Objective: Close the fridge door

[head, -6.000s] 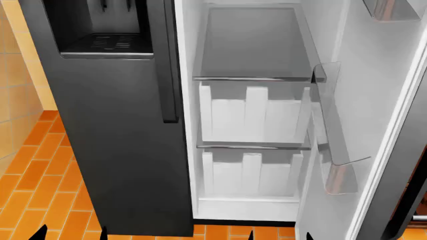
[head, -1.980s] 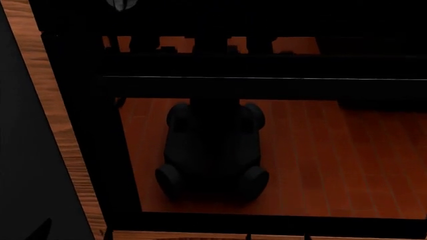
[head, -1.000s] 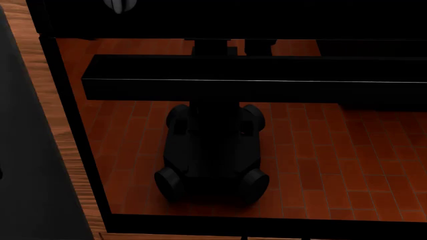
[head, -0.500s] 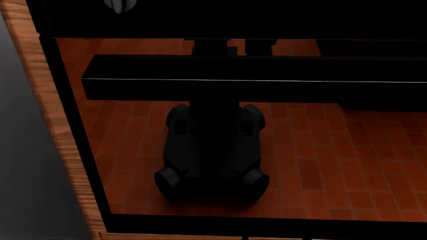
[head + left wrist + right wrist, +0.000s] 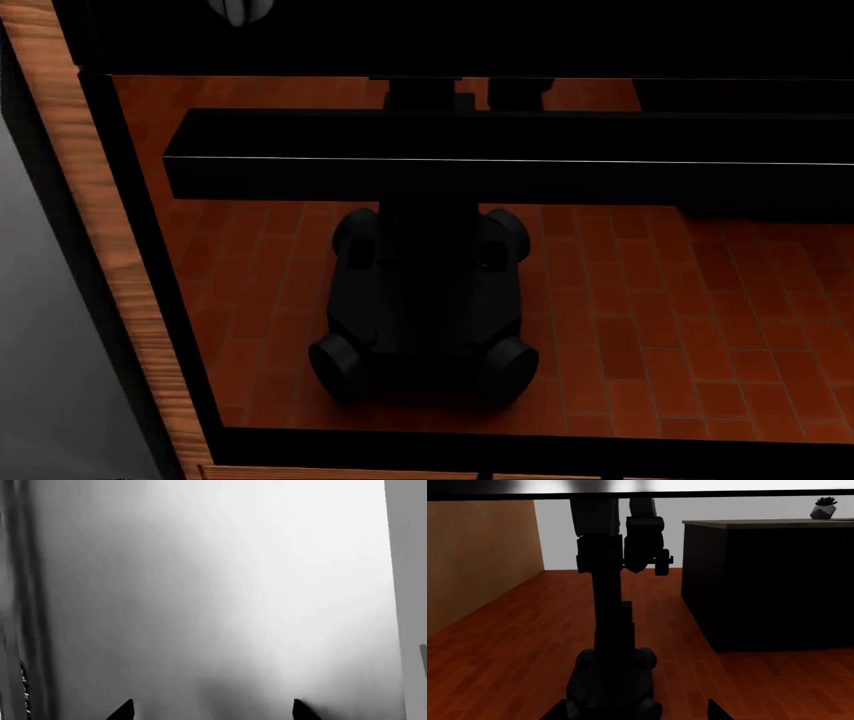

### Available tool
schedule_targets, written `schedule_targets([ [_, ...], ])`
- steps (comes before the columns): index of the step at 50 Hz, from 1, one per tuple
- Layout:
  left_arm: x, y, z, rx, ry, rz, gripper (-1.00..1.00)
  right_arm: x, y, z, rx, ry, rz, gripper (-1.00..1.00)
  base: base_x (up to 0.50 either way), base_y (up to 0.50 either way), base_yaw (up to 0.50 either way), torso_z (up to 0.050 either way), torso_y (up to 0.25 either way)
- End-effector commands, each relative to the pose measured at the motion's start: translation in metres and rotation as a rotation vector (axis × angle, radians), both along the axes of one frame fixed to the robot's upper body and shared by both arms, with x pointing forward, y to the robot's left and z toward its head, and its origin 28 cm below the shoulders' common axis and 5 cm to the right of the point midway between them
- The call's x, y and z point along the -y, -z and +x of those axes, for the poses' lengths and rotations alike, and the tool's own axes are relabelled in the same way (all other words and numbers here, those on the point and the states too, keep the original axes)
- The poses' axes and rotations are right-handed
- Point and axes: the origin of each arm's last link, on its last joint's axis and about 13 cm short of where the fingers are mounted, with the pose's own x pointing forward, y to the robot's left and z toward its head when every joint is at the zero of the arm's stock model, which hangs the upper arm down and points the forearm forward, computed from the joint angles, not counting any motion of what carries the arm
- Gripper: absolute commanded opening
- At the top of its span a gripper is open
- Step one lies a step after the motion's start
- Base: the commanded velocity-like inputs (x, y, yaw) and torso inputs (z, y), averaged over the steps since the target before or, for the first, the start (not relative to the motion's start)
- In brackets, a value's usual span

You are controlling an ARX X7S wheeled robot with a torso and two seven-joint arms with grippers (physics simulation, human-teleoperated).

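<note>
A dark, mirror-like face fills the head view; I take it for the glass front of an oven. It reflects my own wheeled base and orange brick floor. The white inner face of the fridge door and its bins are out of view. A smooth grey metallic panel (image 5: 213,590) fills the left wrist view, and my left gripper (image 5: 212,711) is open close in front of it with nothing between the tips. My right gripper (image 5: 635,711) is open too, facing the same kind of glossy face (image 5: 507,630), which mirrors my torso and arms.
A wood-grain strip (image 5: 107,230) and a pale grey panel (image 5: 40,350) run down the left of the head view. The right wrist view's reflection holds a dark counter (image 5: 767,580) with a small plant (image 5: 825,506) on it and a tan wall.
Six seconds ago the head view showed the open white fridge interior; now it shows only the dark reflecting face. Over the last second the grey panel at the left has grown lighter.
</note>
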Motion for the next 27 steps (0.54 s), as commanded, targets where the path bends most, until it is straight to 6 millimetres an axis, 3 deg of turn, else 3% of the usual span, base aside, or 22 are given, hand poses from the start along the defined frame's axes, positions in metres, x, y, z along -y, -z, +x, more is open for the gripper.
schedule_targets([
  [1, -0.008, -0.037, 0.011, -0.008, -0.053, 0.025, 1.00, -0.002, 0.000, 0.004, 0.005, 0.001, 0.001, 1.00, 0.00, 0.00, 0.00, 0.000, 0.000],
  [19, -0.002, -0.048, 0.011, 0.037, 0.013, 0.023, 1.00, -0.003, -0.001, 0.004, 0.007, 0.004, 0.005, 1.00, 0.00, 0.00, 0.00, 0.000, 0.000],
  [20, -0.007, -0.024, 0.005, -0.047, 0.004, -0.044, 1.00, -0.003, 0.000, 0.004, 0.007, 0.002, 0.004, 1.00, 0.00, 0.00, 0.00, 0.000, 0.000],
  [22, -0.007, 0.001, -0.013, -0.123, 0.018, -0.137, 1.00, -0.003, -0.001, 0.002, 0.007, 0.000, 0.003, 1.00, 0.00, 0.00, 0.00, 0.000, 0.000],
  [23, 0.000, -0.007, -0.021, -0.079, 0.050, -0.129, 1.00, -0.003, -0.002, 0.002, 0.006, 0.000, 0.002, 1.00, 0.00, 0.00, 0.00, 0.000, 0.000],
  [24, 0.004, 0.002, -0.033, -0.093, 0.081, -0.180, 1.00, -0.003, -0.001, 0.001, 0.006, -0.001, 0.002, 1.00, 0.00, 0.00, 0.00, 0.000, 0.000],
  [25, 0.015, -0.008, -0.044, -0.038, 0.132, -0.149, 1.00, -0.002, -0.001, 0.001, 0.005, -0.001, 0.002, 1.00, 0.00, 0.00, 0.00, 0.000, 0.000],
  [26, 0.023, -0.002, -0.058, -0.045, 0.171, -0.182, 1.00, -0.002, -0.002, -0.001, 0.004, -0.001, 0.002, 1.00, 0.00, 0.00, 0.00, 0.000, 0.000],
  [27, 0.036, -0.012, -0.072, 0.016, 0.227, -0.141, 1.00, -0.002, -0.002, -0.001, 0.004, -0.001, 0.001, 1.00, 0.00, 0.00, 0.00, 0.000, 0.000],
])
